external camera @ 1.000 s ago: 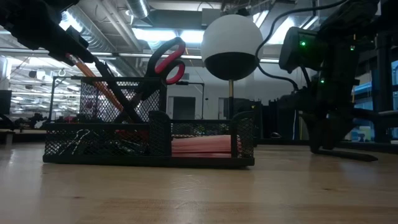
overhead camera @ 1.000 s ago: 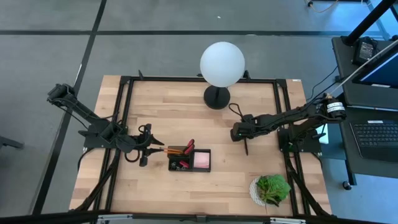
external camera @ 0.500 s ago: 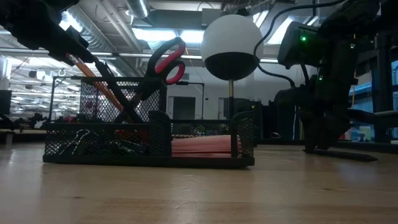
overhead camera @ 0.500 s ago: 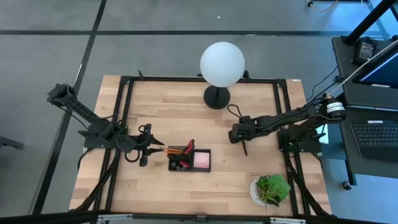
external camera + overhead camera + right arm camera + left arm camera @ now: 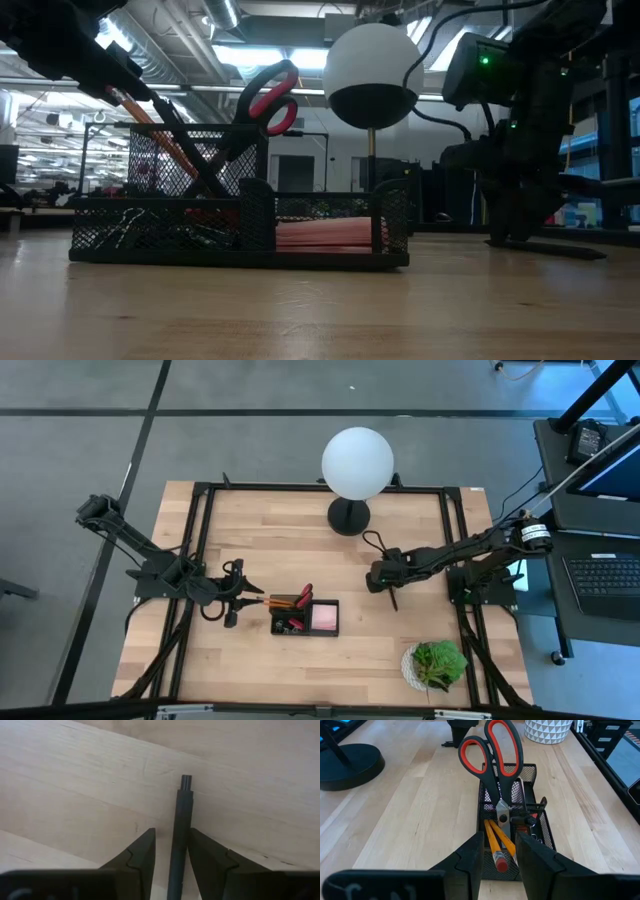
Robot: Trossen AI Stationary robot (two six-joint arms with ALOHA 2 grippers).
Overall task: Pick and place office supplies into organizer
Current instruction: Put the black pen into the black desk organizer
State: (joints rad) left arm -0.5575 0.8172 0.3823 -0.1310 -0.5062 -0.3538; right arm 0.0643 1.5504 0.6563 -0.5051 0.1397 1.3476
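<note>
High view: right gripper (image 5: pixel 392 595) is open around a pen (image 5: pixel 395 600) on the bench (image 5: pixel 290 540), right of the organizer (image 5: pixel 305 617). Left wrist view: left gripper (image 5: pixel 499 851), jaws spread, is flanking pencils (image 5: pixel 496 844) beside scissors (image 5: pixel 495 760). Right wrist view: jaws are open around the pen.

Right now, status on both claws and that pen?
Right claw part open around black pen, on bare table. Left claw at organizer, around two pencils. Path clear.

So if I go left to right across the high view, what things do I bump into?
Left gripper → organizer → lamp's black base → right gripper open around a black pen → potted plant.
</note>
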